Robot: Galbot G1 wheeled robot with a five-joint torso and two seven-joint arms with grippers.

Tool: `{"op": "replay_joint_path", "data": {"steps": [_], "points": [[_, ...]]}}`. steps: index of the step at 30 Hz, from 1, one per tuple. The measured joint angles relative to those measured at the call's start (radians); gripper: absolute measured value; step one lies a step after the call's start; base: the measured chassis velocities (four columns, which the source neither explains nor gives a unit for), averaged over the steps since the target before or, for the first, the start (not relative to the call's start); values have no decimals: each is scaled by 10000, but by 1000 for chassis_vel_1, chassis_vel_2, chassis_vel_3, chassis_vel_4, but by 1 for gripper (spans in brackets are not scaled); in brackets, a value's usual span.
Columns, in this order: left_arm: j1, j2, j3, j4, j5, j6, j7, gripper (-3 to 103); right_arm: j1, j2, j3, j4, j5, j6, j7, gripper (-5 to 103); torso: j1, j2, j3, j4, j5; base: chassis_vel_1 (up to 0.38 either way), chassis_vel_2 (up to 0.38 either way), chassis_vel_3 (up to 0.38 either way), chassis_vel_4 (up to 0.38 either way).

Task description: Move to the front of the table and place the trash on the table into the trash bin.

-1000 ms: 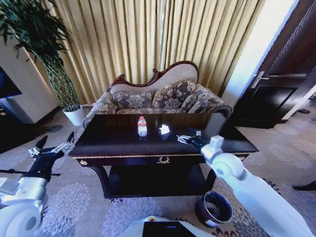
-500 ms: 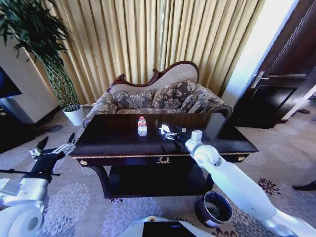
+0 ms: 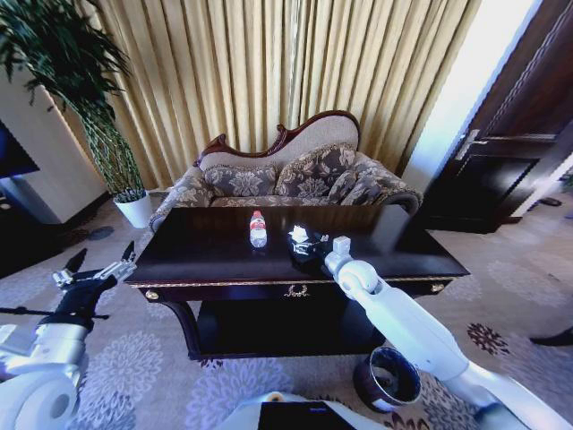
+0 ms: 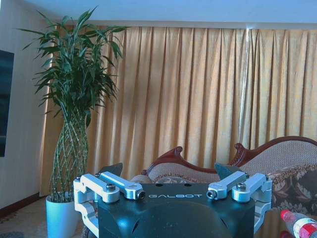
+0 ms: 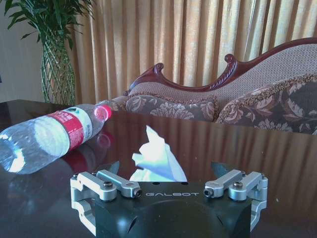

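Right claw low over the dark worktop, fingers spread wide apart either side of the crumpled white paper, nothing gripped. Clear bottle on its side just beside the paper, red cap toward the sofa. Trash bin on the carpet near the worktop's right front leg. Left claw parked off the worktop's left end, fingers apart, empty.

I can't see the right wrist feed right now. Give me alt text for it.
The right gripper sits low over the table with its jaws open on either side of the crumpled white paper just ahead. A clear bottle with a red cap lies on its side nearby, with a patterned sofa and gold curtains behind.
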Motion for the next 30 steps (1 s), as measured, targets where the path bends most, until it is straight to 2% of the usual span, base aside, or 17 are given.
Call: {"op": "replay_joint_path", "data": {"steps": [7, 9, 10, 14, 16, 18, 19, 22, 24, 25, 28, 30], "points": [[-6, -26, -31, 0, 1, -2, 0, 100, 354, 137, -215, -342, -71, 15, -35, 101, 0, 0, 0, 1, 0, 0, 0, 0, 0], [-11, -25, -51, 0, 0, -9, -6, 100, 418, 141, -253, -406, -84, 33, -49, 93, 0, -1, 0, 0, 0, 0, 0, 0, 0], [-11, -25, -51, 0, 0, -9, -6, 100, 418, 141, -253, -406, -84, 33, -49, 93, 0, -1, 0, 0, 0, 0, 0, 0, 0], [-34, -63, -20, 0, -3, -19, -7, 100, 436, 107, -277, -432, -104, 79, -69, 71, 0, 0, 0, 0, 0, 0, 0, 0, 0], [-37, -71, -8, 0, -3, -21, -7, 100, 426, 93, -278, -432, -115, 87, -70, 71, 0, 0, 0, 0, -1, 0, 0, 0, 0], [-42, -74, 2, 0, -4, -29, -6, 100, 387, 72, -277, -430, -130, 96, -74, 60, 0, 0, 0, -1, 1, 0, 0, 0, 0], [-42, -74, 2, 0, -4, -29, -6, 100, 387, 72, -277, -430, -130, 96, -74, 60, 0, 0, 0, -1, 1, 0, 0, 0, 0], [-48, -52, 5, 0, -8, -41, -3, 100, 362, 68, -271, -417, -151, 120, -76, 44, 0, 0, 0, 0, 1, 0, 0, 0, 0], [-52, -41, 7, 0, -8, -43, -2, 100, 358, 68, -270, -411, -155, 126, -77, 44, 0, 0, 0, 0, 0, 0, 0, 0, 0], [-57, -31, 9, 0, -9, -47, -2, 100, 354, 69, -270, -403, -164, 143, -76, 33, 0, 0, 0, 0, 0, 0, 0, 0, 0], [-58, -20, 10, 0, -13, -53, -1, 100, 350, 69, -276, -394, -181, 178, -77, 27, 0, 0, 0, 0, 0, 0, 0, 0, 0], [-59, -19, 13, 0, -15, -58, 0, 100, 346, 66, -283, -387, -194, 196, -76, 17, 0, 0, 0, 0, 0, 0, 0, 0, 0]]}}
